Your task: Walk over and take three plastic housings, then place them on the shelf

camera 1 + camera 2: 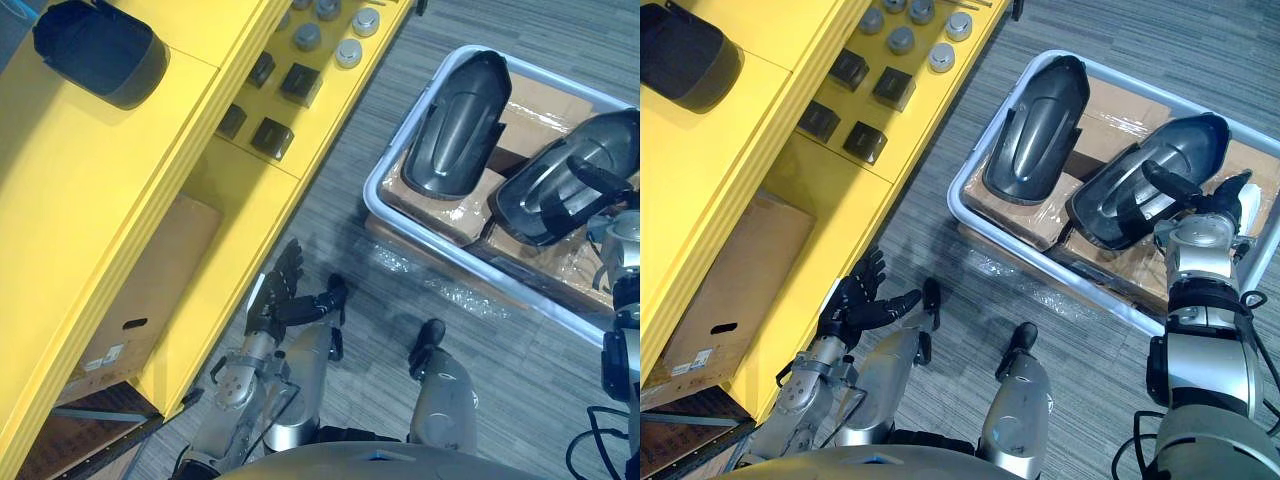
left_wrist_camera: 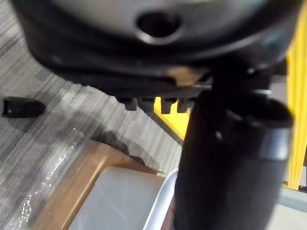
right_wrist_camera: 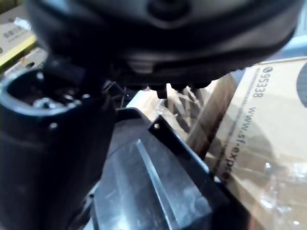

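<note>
Yellow shelf (image 1: 90, 200) noted at left, one dark housing (image 1: 100, 50) on its top near the far edge. White tray (image 1: 958, 195) on floor: second housing (image 1: 1035, 130) along left edge, third housing (image 1: 1185, 145) at right edge, right hand (image 1: 1212, 205) open at it. Left hand (image 1: 855, 300) hung slack, fingers straight, beside shelf's lower front.

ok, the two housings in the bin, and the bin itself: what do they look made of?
Left housing and right housing: moulded plastic by the look, dark grey and semi-gloss, with soft highlights along smooth curves. Bin: probably plastic too, pale grey-white and matte, with a rounded rim. Boxes under the housings: brown cardboard under clear film, going by the glare.
</note>
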### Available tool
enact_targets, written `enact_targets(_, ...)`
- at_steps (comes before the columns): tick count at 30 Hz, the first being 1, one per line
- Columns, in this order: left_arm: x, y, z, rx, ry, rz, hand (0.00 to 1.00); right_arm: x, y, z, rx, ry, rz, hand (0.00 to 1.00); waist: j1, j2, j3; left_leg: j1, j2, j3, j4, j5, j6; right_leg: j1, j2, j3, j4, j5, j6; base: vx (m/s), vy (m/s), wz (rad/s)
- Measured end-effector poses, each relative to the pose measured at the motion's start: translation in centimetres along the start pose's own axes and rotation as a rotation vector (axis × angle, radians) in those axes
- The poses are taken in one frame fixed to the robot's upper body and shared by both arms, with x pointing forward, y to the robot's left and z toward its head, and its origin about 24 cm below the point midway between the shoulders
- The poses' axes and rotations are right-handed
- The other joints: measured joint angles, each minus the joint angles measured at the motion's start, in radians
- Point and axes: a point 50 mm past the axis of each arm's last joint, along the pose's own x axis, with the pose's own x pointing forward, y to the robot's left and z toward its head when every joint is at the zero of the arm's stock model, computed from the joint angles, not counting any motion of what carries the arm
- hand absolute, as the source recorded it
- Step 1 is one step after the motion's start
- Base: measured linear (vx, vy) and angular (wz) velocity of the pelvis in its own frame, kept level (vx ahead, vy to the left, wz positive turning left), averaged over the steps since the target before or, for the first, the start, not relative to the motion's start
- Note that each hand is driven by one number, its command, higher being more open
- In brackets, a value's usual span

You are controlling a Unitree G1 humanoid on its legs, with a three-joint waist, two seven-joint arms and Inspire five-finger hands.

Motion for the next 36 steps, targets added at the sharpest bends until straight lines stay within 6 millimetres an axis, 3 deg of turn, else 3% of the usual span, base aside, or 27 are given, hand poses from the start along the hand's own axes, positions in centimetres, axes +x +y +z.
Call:
enact_targets(1,0.0,0.0,0.0,0.000,-0.001,0.000,1.00,0.0,0.0,-0.1,-0.015,0.003,0.003,0.00,0.001,0.000,0.000,0.000,0.000,0.000,0.000,0.000,0.000,0.000,0.000,0.000,0.000,0.000,0.000,0.00,0.000,0.00)
enact_targets(7,0.8,-0.2,0.7,0.006,-0.031,-0.016,1.00,0.3,-1.3,-0.8,-0.206,0.062,-0.033,0.00,0.013,-0.003,0.002,-0.013,0.000,-0.013,0.018,-0.001,0.000,-0.002,-0.003,-0.011,0.013,-0.004,-0.003,-0.01,-0.003,0.05)
enact_targets(11,0.8,-0.1,0.7,0.007,-0.029,-0.014,1.00,0.7,-2.7,-0.8,-0.273,0.138,-0.064,0.00,0.014,-0.005,0.003,-0.013,0.000,-0.017,0.019,0.002,-0.001,0.001,-0.002,-0.015,0.013,-0.004,-0.004,0.00,-0.002,0.01)
enact_targets(18,0.7,-0.2,0.6,-0.001,-0.022,-0.018,1.00,0.9,-3.2,-1.4,-0.322,0.213,-0.051,0.00,0.030,-0.005,0.003,-0.007,0.000,-0.030,0.015,0.009,-0.003,0.015,-0.001,-0.031,0.012,-0.004,-0.004,0.00,-0.005,0.06)
enact_targets(36,0.4,0.0,0.3,-0.015,-0.007,-0.010,1.00,0.8,-2.6,-2.9,-0.156,0.188,-0.109,0.00,0.039,-0.009,0.000,0.026,-0.006,-0.029,-0.041,0.038,-0.005,0.025,-0.009,-0.034,0.010,-0.008,0.000,0.00,0.000,0.00)
